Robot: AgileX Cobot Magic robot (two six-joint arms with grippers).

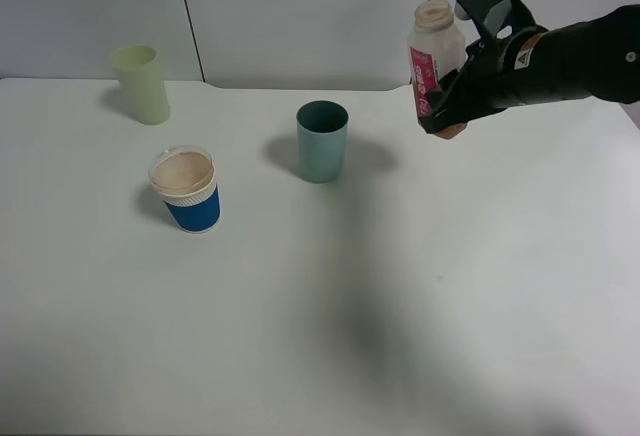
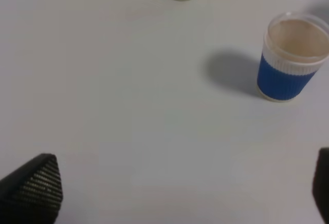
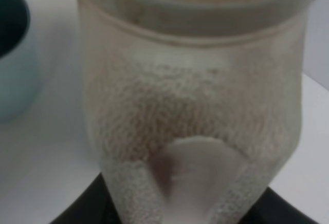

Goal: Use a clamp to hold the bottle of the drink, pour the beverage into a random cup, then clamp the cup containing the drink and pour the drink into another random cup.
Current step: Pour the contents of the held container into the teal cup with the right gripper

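My right gripper is shut on the bottle of the drink, holding it upright in the air at the back right, above the table. The bottle is whitish with a pink-red label and a beige neck. In the right wrist view the bottle fills the frame, and the teal cup shows at one edge. That teal cup stands on the table left of the bottle and lower. My left gripper is open over bare table with nothing between its fingers; it is out of the high view.
A blue paper cup with a white rim and beige contents stands at middle left, also seen by the left wrist. A pale yellow-green tumbler stands at the back left. The white table meets a grey wall behind.
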